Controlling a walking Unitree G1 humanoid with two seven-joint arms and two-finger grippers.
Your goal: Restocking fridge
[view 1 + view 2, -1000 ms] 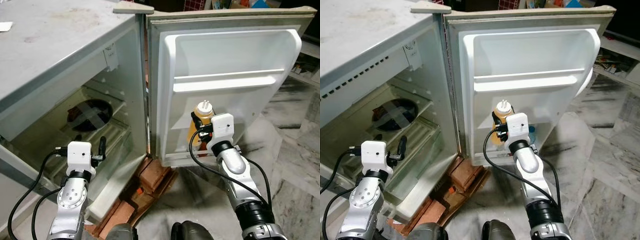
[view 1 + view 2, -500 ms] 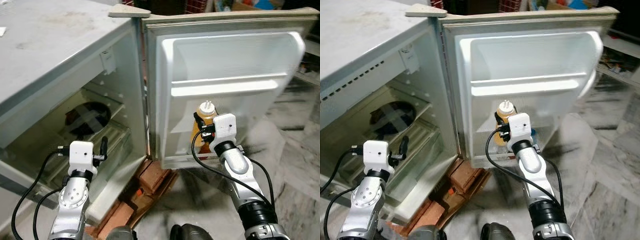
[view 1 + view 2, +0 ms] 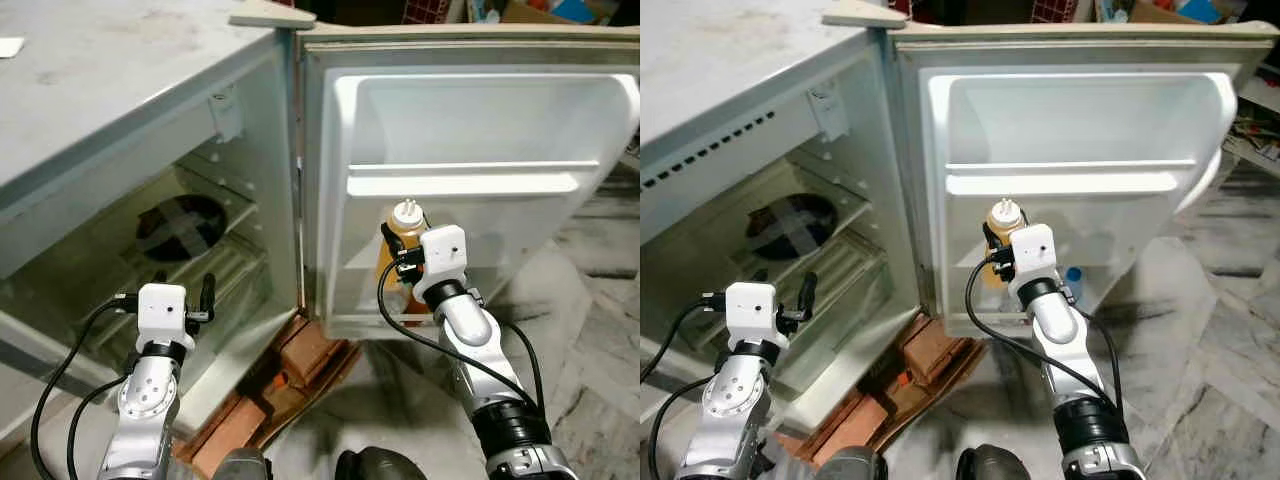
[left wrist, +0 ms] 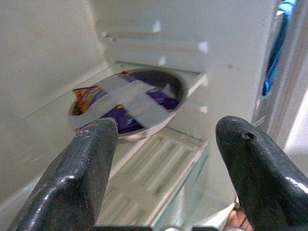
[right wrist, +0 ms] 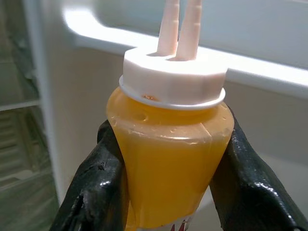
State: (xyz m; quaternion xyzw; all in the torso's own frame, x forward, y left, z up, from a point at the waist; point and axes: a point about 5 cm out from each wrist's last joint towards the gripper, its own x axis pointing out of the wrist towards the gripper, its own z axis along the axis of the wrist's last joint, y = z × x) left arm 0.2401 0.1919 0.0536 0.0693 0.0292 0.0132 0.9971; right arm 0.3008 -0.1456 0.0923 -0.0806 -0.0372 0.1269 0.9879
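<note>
The right hand (image 5: pixel 166 187) pinches a squeeze bottle (image 5: pixel 171 168) of yellow-orange sauce, one black finger (image 5: pixel 96 187) pressed to each side of its body just under the white twin-nozzle cap (image 5: pixel 174 72). The bottle stands upright in that grip, held up against the inner face of the open fridge door (image 3: pixel 470 130), just below the door's long white shelf rail (image 3: pixel 470 182) and above the bottom door rack (image 3: pixel 380 322). A small item with a blue cap (image 3: pixel 1072 277) sits low in the door just beside the right arm (too small to tell what it is).

The left hand (image 4: pixel 163 159) hovers at the front of the fridge compartment (image 3: pixel 150 240), its two fingers (image 4: pixel 82 173) spread wide and holding nothing. Beyond them, on a shelf inside, rests a round metal bowl (image 4: pixel 144 96) with colourful packets in it, crossed over by two strips of pale tape. Below the bowl lies a ribbed glass shelf (image 4: pixel 159 168).

The fridge is a small pale unit with a flat grey top (image 3: pixel 110 60); its door is swung fully open to the right. Reddish bricks (image 3: pixel 300 360) lie under the fridge's front corner, on a marbled stone floor (image 3: pixel 590 330).
</note>
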